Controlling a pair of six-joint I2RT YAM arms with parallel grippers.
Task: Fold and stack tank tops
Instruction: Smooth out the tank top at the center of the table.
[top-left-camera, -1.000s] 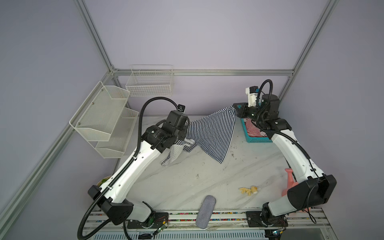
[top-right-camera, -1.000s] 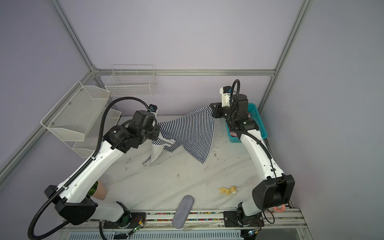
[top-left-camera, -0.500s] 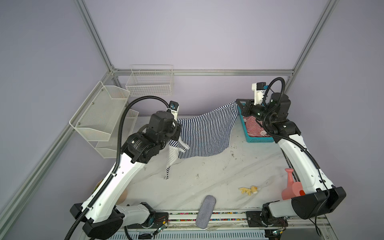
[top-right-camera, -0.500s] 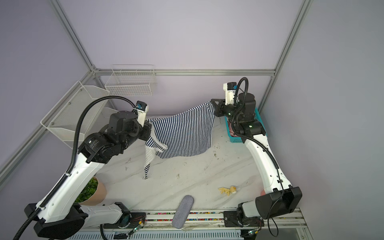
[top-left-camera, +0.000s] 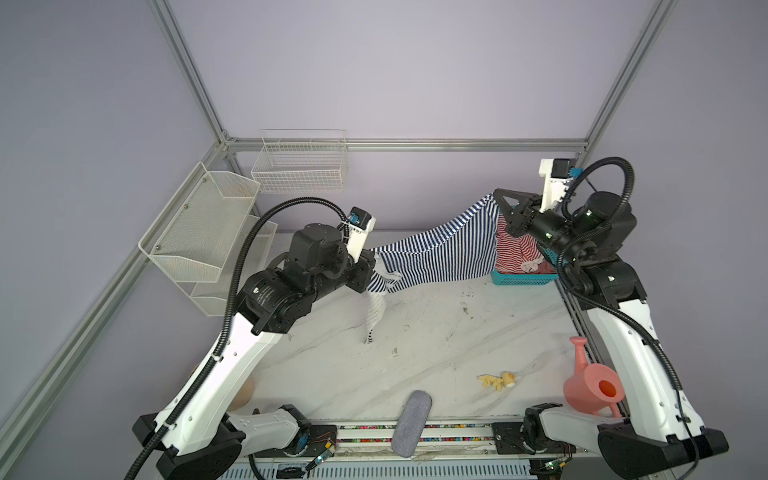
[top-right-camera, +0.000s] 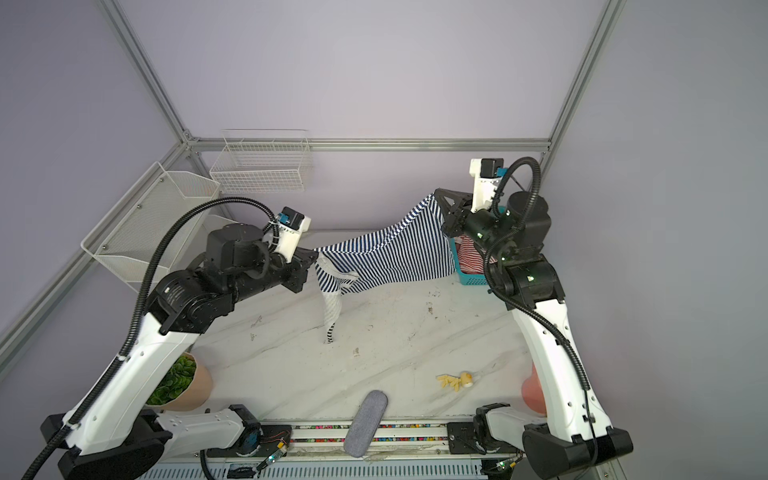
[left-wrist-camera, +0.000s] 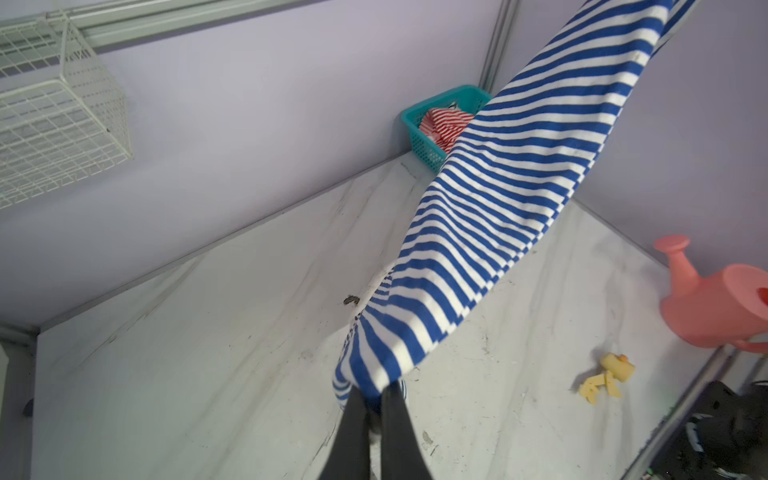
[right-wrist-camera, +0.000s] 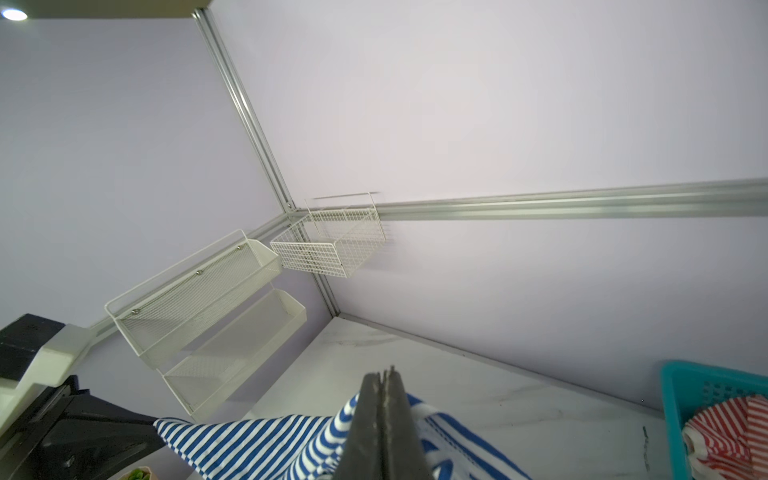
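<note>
A navy-and-white striped tank top (top-left-camera: 440, 253) hangs stretched in the air between my two grippers, above the back of the table. My left gripper (top-left-camera: 374, 266) is shut on its lower-left end, seen close in the left wrist view (left-wrist-camera: 376, 388). A loose strap (top-left-camera: 372, 316) dangles from there down to the table. My right gripper (top-left-camera: 496, 195) is shut on the higher right end, by the back wall; its fingertips (right-wrist-camera: 374, 399) pinch the cloth (right-wrist-camera: 266, 440). A red-and-white tank top (top-left-camera: 515, 253) lies crumpled in the teal basket (top-left-camera: 523, 279) at the back right.
A grey felt case (top-left-camera: 411, 422) overhangs the front edge. A yellow toy (top-left-camera: 498, 380) and a pink watering can (top-left-camera: 590, 386) sit front right. White mesh shelves (top-left-camera: 199, 232) and a wire basket (top-left-camera: 301, 166) hang on the walls. A potted plant (top-right-camera: 178, 380) stands front left.
The grippers have drawn apart: the left one went left and then right again, the right one right and up. The navy top went from a sagging drape to a taut span.
</note>
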